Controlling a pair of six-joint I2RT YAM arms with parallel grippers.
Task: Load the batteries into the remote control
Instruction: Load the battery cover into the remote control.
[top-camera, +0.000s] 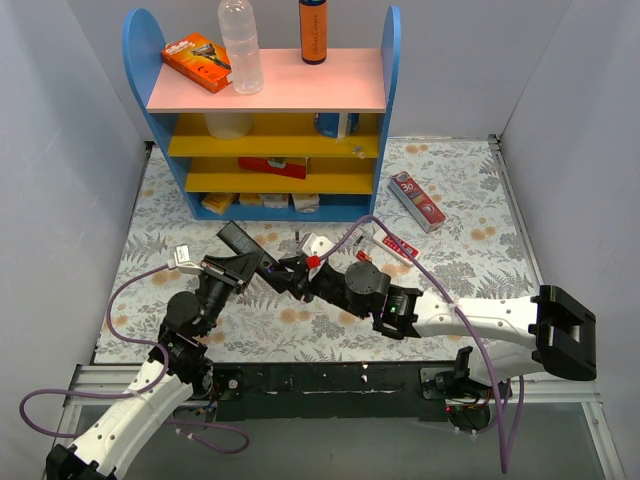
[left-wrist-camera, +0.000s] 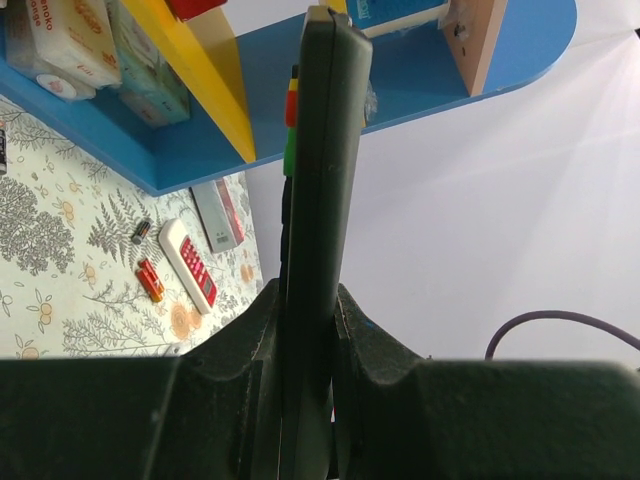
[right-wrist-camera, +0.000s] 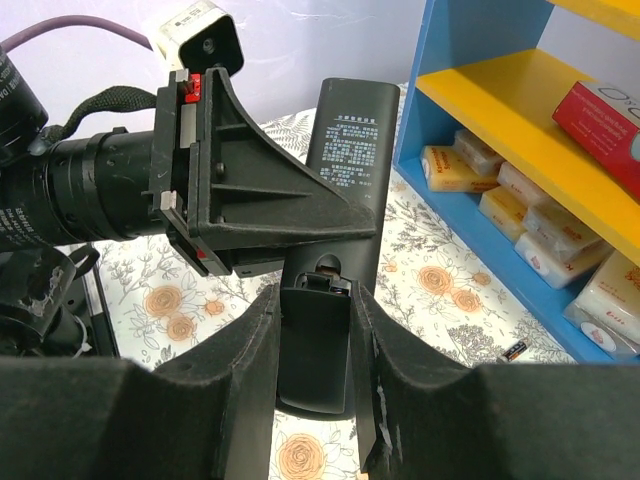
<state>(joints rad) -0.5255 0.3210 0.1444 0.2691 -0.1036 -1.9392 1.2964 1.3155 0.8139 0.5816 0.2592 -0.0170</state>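
Pinched shut on the black remote with the left fingers, one on each broad face, edge-on and upright in the left wrist view. Closed too with the right fingers around the same remote's near end, on the battery-door side, printed label facing that camera. Held clear of the table, between the left gripper and the right gripper, nose to nose over the floral surface.

Further off on the table: two red-orange batteries lying side by side, a dark battery near them, a white keypad with red buttons just beside, then a long red-and-white box. Behind all that, the blue shelf unit with yellow shelves, near the remote's far tip.

Reaching in low from the near left with the left arm; stretching across from the right with the right arm, elbow bent, purple cable looping over it
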